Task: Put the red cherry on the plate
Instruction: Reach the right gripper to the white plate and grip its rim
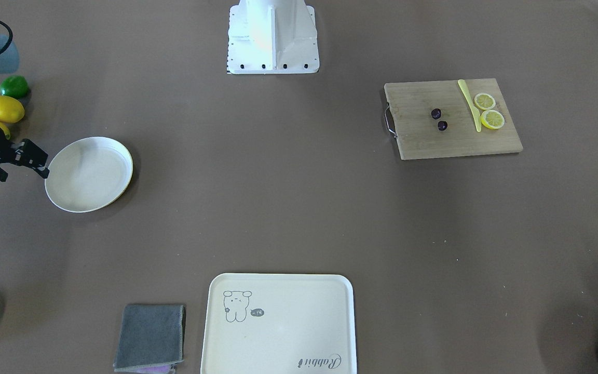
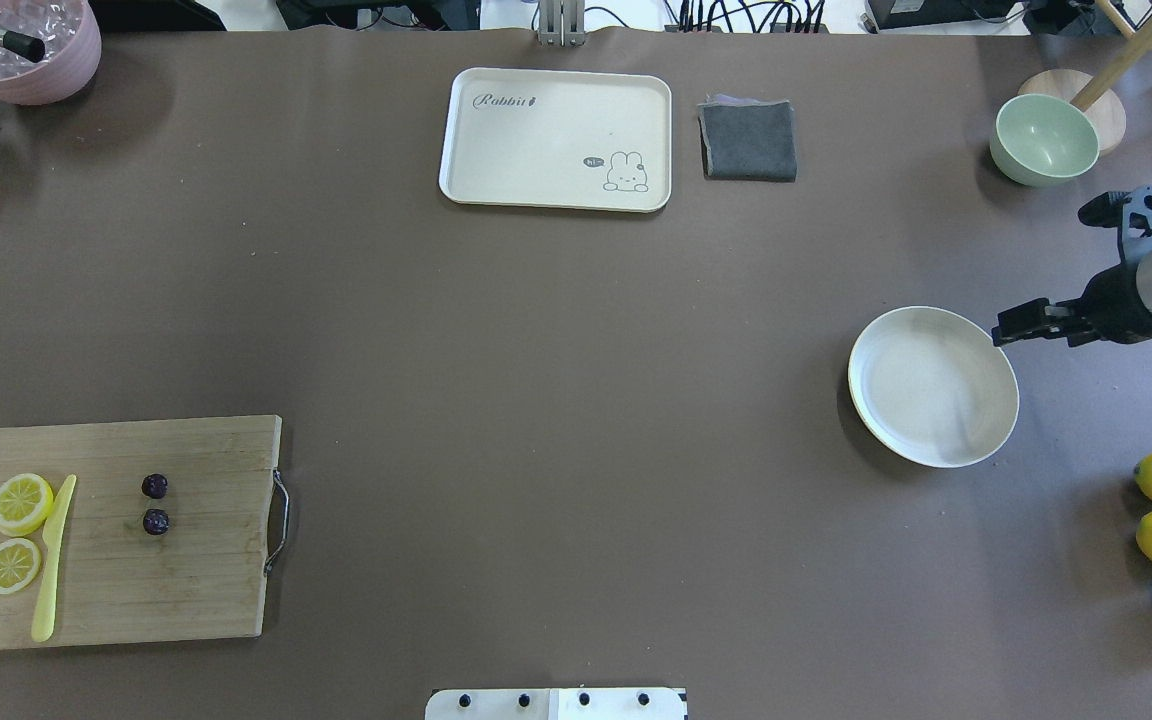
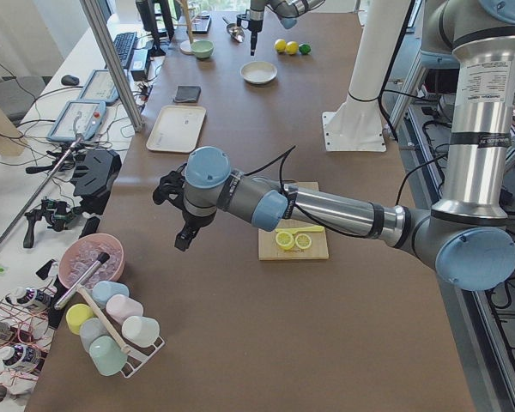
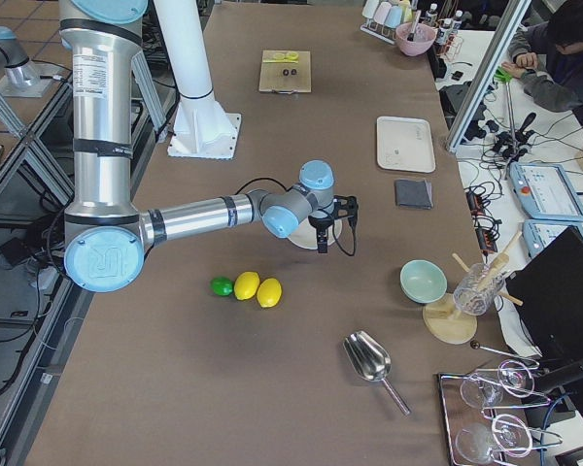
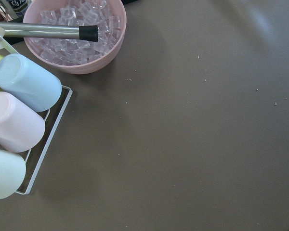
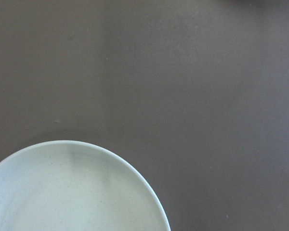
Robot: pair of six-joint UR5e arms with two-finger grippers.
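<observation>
The red cherry (image 1: 439,119) (image 2: 154,503), a pair of tiny dark berries, lies on a wooden cutting board (image 1: 423,140) (image 2: 196,590) at the robot's left. The round cream plate (image 1: 91,174) (image 2: 931,385) (image 6: 62,192) sits bare on the robot's right. My right gripper (image 1: 43,169) (image 2: 1004,330) hovers just outside the plate's far rim and is open, with nothing in it. My left gripper (image 3: 182,242) shows only in the exterior left view, above the bare table well away from the board; I cannot tell whether it is open or shut.
Two lemon slices (image 2: 16,530) and a yellow knife (image 2: 54,560) share the board. A cream tray (image 2: 536,150) and grey cloth (image 2: 748,140) lie at the far edge. Lemons and a lime (image 1: 11,101), a green bowl (image 2: 1041,140) and a pink ice bowl (image 5: 77,33) ring the table.
</observation>
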